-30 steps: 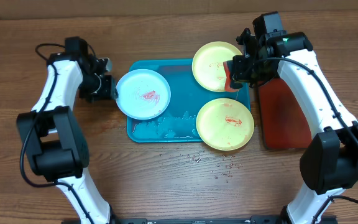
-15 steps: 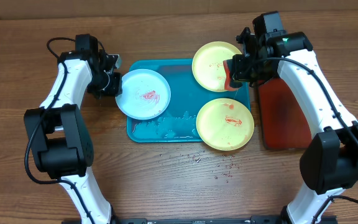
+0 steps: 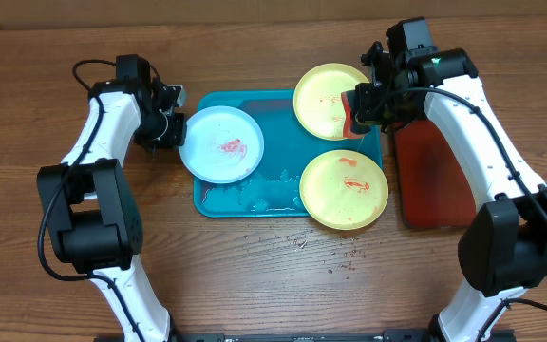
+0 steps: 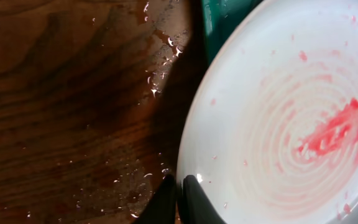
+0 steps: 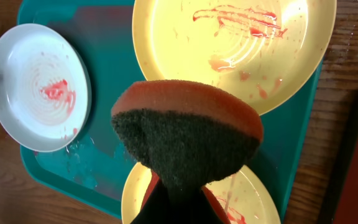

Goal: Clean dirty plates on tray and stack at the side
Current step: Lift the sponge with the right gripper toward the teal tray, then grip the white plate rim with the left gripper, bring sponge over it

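A pale blue-white plate with a red smear lies on the left part of the turquoise tray, overhanging its left rim. My left gripper is shut on that plate's left rim; the left wrist view shows the plate with the fingertips pinched on its edge. Two pale yellow-green smeared plates lie on the right: one at the back, one at the front. My right gripper is shut on an orange sponge with a dark scouring face, held above the back yellow plate.
A dark red tray lies on the table right of the turquoise tray, under my right arm. Water drops spot the wood in front of the tray and beside the white plate.
My left gripper moved right to the white plate's rim and closed on it; the plate shifted slightly right. The right arm and sponge have not moved.
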Motion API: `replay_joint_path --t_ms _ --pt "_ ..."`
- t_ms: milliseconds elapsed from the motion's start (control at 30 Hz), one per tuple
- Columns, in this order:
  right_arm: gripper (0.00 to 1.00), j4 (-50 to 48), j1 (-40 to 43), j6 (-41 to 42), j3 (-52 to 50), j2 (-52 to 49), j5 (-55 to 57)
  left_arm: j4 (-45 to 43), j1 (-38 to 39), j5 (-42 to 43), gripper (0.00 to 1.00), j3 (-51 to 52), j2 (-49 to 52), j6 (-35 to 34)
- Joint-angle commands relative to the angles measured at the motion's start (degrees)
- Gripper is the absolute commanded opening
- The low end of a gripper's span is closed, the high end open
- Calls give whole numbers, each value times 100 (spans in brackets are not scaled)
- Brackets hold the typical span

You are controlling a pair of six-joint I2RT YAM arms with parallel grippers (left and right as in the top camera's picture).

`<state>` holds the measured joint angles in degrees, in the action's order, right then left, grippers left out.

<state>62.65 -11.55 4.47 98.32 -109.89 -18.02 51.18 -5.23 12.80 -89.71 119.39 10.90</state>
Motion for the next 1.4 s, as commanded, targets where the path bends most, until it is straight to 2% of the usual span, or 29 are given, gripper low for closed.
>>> replay_joint_path --t_ms 0,267,400,633,733,867,1200,1367 --pt "4 -24 26 -2 101 122 -52 -2 103 302 4 35 20 66" --pt "4 -24 24 0 101 122 -55 131 275 787 4 -291 9 -85" --pt "4 -26 24 9 101 122 -83 372 380 765 4 -461 9 -308" --pt "4 -203 -109 319 101 -76 -179 538 708 702 4 -468 9 -1532" --pt "4 -385 -306 522 101 -278 -157 612 916 116 4 -463 15 -2380" --pt "4 -726 -669 1036 101 -588 -153 710 1154 -570 4 -450 33 -2837" --pt "4 -1266 -1475 1985 101 -1051 774 723 1191 -881 4 -400 33 -3084" --pt "4 -1567 -1692 2004 101 -1193 767 675 1193 -844 4 -299 33 -2966"
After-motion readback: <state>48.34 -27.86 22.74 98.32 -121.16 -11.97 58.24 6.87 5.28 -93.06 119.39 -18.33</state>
